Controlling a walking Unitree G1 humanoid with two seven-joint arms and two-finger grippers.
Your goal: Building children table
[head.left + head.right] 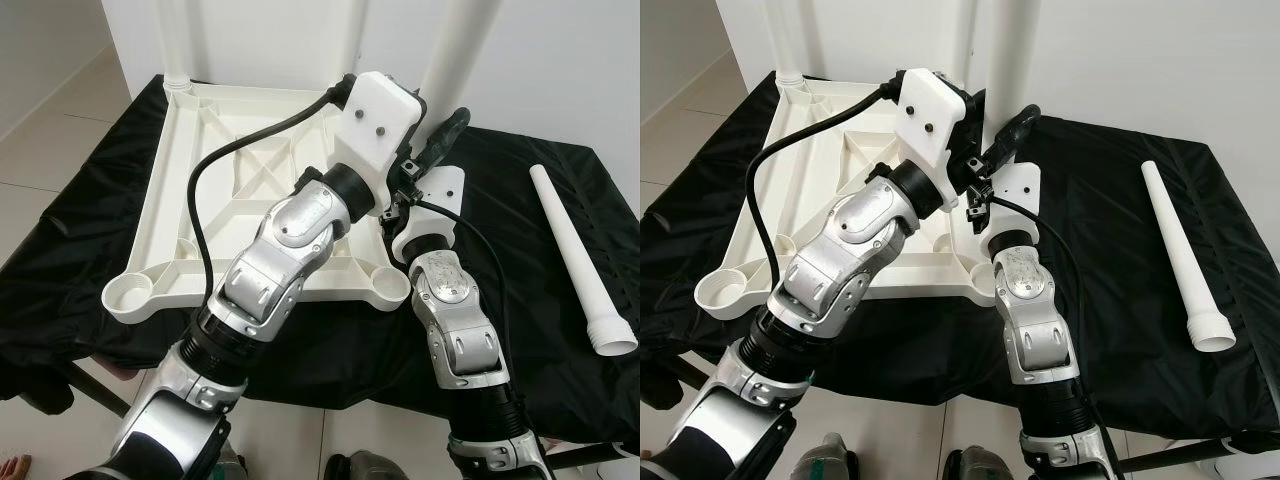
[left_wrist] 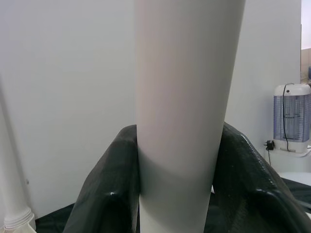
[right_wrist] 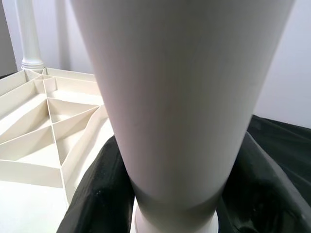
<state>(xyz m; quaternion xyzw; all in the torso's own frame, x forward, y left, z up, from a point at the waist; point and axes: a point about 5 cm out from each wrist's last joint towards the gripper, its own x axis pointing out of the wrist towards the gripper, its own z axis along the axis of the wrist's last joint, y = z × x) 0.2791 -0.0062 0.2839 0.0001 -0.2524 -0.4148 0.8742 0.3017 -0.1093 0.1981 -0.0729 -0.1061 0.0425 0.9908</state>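
Centre of the head views: white tabletop (image 1: 230, 190) inverted on black cloth (image 1: 1110, 290), sockets upward for fitting | upright leg (image 1: 455, 50) at far right corner, left pincer (image 2: 175, 194) and right pincer (image 3: 175, 204) both clamped round it, probably seating it | spare leg (image 1: 580, 260) lying at right | near sockets empty.
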